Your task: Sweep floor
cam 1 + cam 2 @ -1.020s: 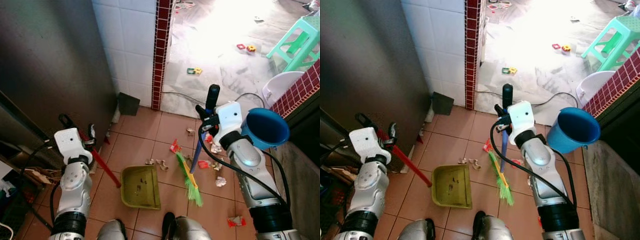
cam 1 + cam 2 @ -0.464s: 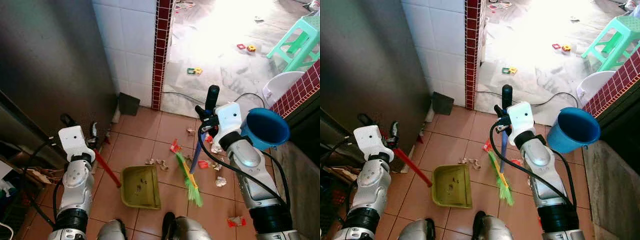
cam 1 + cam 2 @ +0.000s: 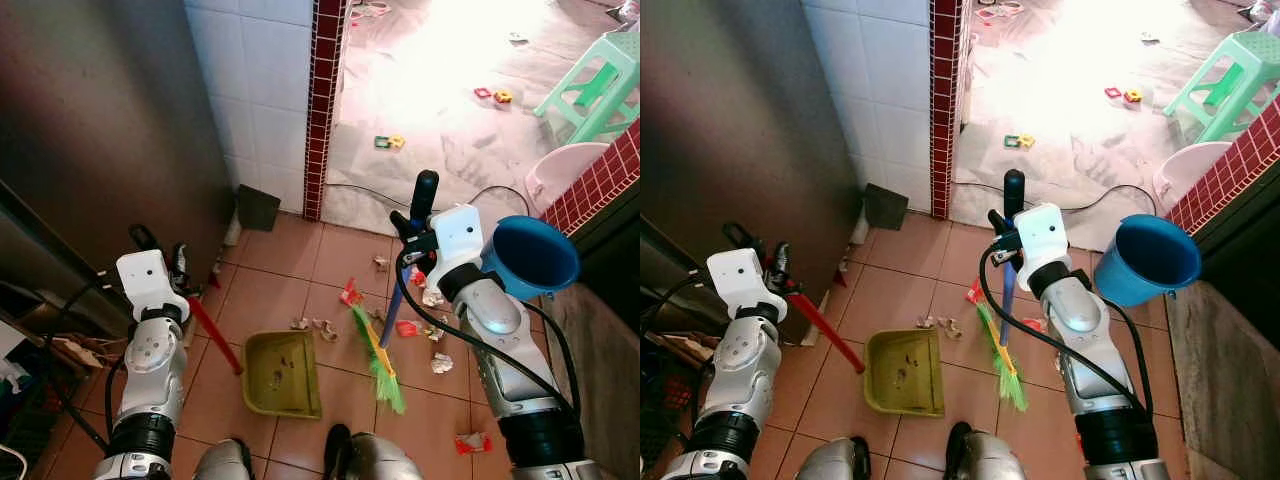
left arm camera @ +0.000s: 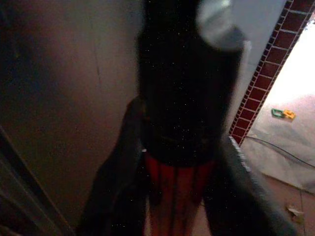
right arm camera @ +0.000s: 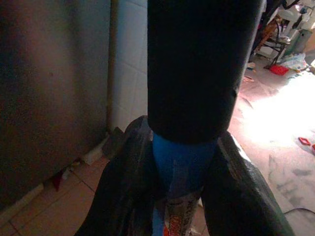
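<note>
Green dustpan (image 3: 281,373) is our landmark: left gripper (image 3: 160,272) clamps its red handle (image 3: 214,336), right gripper (image 3: 412,228) clamps the broom (image 3: 384,340) beside it.

Both arms raised — left claw (image 3: 160,262) and right claw (image 3: 412,222) clamped shut.
</note>
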You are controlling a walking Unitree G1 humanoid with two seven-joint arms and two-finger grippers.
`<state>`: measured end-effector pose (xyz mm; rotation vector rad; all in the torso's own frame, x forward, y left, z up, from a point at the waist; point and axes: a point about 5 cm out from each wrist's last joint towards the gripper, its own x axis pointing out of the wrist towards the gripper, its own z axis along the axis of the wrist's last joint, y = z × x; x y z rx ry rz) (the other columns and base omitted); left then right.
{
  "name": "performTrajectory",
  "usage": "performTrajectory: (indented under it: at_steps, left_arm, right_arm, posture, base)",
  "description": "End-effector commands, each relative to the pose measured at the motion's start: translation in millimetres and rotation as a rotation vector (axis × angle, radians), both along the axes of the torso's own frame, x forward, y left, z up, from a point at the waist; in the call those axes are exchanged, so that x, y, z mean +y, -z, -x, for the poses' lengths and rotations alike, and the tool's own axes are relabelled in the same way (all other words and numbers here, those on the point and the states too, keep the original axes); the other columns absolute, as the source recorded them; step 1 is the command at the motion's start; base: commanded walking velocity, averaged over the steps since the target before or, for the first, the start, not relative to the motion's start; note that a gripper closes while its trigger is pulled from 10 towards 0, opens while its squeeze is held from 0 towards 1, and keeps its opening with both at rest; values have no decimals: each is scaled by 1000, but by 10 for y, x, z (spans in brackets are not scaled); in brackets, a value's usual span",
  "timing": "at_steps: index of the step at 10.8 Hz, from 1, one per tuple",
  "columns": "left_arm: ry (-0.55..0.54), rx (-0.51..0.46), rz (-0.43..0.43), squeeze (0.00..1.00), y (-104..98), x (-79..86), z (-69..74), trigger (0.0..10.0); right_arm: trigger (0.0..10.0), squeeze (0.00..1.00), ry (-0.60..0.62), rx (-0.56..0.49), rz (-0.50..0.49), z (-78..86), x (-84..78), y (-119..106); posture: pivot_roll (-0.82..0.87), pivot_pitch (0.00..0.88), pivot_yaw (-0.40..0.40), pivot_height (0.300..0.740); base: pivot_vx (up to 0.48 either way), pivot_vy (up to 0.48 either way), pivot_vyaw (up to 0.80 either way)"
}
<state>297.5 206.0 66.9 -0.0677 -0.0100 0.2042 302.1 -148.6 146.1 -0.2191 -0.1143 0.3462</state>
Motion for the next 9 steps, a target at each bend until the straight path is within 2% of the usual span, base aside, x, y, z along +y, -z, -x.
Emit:
performTrajectory:
  at_steps: [1,8,9]
  left_arm:
    - [6,5,-14,0,10,13,-6,0]
    - [25,10,-66,0,-7,34,-10,0]
    - [14,13,-84,153,-14,43,-12,10000]
  right_arm:
    - [10000,0,11,-19,29,-4,-31,-37]
    - [10000,0,6,-19,19,-22,18,-23]
    - [10000,0,3,-20,16,-27,33,-24]
  posture:
    - [-126,172,-68,740]
    - [-104,161,-65,740]
    - [-104,160,-65,740]
  base:
    - [0,0,0]
    - [0,0,0]
    - [0,0,0]
